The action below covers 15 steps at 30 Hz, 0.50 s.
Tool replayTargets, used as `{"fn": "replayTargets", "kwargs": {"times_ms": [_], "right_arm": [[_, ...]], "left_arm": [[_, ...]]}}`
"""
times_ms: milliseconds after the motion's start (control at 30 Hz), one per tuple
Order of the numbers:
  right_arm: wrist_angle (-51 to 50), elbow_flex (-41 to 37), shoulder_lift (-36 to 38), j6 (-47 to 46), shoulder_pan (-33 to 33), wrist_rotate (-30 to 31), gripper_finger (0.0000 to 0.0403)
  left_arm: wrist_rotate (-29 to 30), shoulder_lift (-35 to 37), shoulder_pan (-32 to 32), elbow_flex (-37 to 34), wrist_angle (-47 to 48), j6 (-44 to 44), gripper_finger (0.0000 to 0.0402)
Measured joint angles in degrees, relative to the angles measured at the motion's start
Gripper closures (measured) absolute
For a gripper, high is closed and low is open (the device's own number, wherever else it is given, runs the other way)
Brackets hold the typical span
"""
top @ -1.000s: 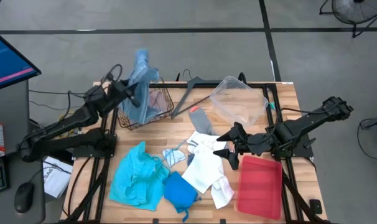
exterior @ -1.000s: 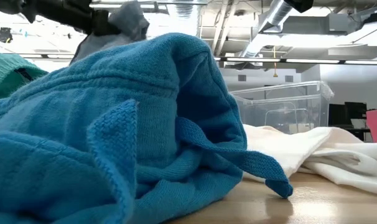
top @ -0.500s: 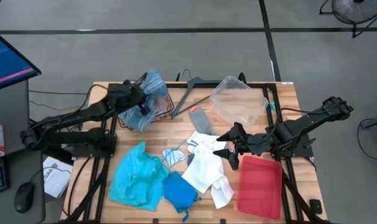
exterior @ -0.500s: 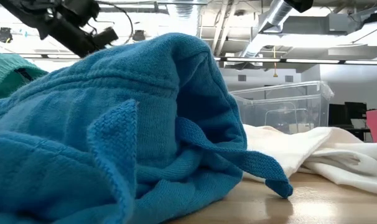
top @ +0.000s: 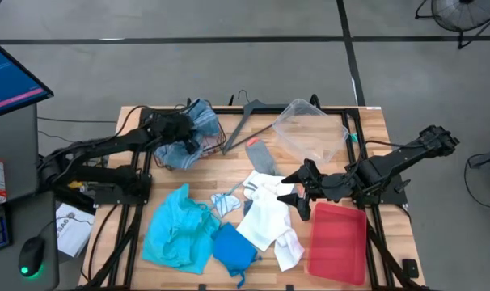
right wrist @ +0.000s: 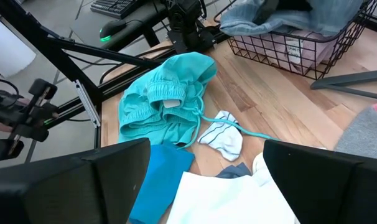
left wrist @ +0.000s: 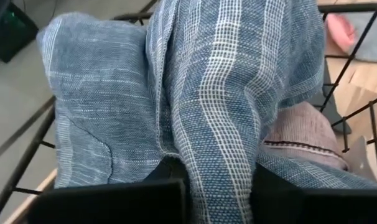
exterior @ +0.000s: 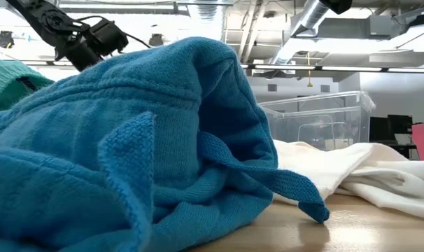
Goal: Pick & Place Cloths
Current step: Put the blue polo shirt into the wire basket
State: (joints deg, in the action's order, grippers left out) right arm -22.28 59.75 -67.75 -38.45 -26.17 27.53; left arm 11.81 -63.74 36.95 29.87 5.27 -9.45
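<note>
Striped cloth over wire basket
Left gripper (top: 183, 137) jaws clamp blue-white striped cloth (left wrist: 238, 93) in wire basket (top: 217, 139) (far-left corner); right gripper (top: 297, 194) jaws wide, empty.

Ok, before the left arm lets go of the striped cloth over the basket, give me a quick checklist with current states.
1. Left hand shut on the striped cloth: ok, fabric is pinched between its fingers in the left wrist view.
2. Cloth over the basket: ok, it lies bunched on the basket in the high view.
3. All of the cloth inside the rim: not ok, part drapes over the wire edge.
4. Room in the basket: ok, though a pink cloth already lies in it.
5. Right hand clear of the basket: ok, it is open and hovers above the white cloth.
6. Hanger clear of the basket: cannot tell, it lies close beside it.
</note>
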Motion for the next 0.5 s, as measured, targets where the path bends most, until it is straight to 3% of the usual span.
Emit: {"fn": "replayTargets", "kwargs": {"times_ms": [167, 500], "right_arm": [[0.00, 0.00, 0.00, 0.04, 0.07, 0.00, 0.0094], [-0.04, 0.00, 0.00, 0.04, 0.07, 0.00, 0.0094]], "left_arm": [[3.23, 0.29, -0.07, 0.29, 1.42, 3.39, 0.0343], [0.50, 5.47, -0.07, 7.21, 8.19, 5.05, 0.0262]]}}
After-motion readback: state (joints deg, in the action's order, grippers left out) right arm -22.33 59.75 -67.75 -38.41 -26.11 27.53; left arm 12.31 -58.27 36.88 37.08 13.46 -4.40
